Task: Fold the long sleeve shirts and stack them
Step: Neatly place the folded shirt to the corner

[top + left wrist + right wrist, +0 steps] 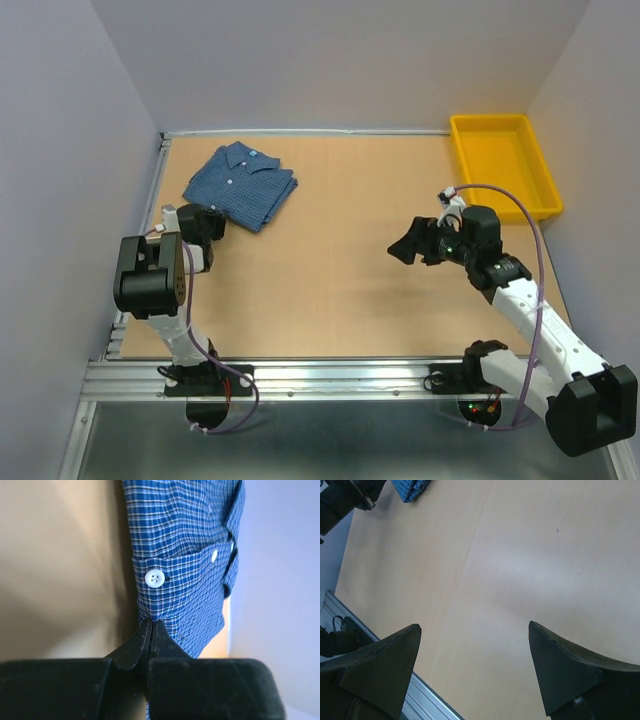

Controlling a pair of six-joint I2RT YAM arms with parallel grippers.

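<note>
At the near edge (pixel 175 592) our left gripper (pixel 151 626) grasps the shirt (pixel 240 185), which we judge soft and limp; right gripper (pixel 474 625) released.

In your left wrist view the shirt (pixel 185 545) runs off the top edge. You can't see how much cloth sits between the pressed-together fingers of the left gripper (pixel 151 627). From above, that gripper's own black body covers its fingertips at the shirt's near edge, and the sleeves are tucked out of sight in the fold. Your right wrist view catches only a corner of the shirt at the top edge, and the right gripper (pixel 474 625) is cut off at the bottom
</note>
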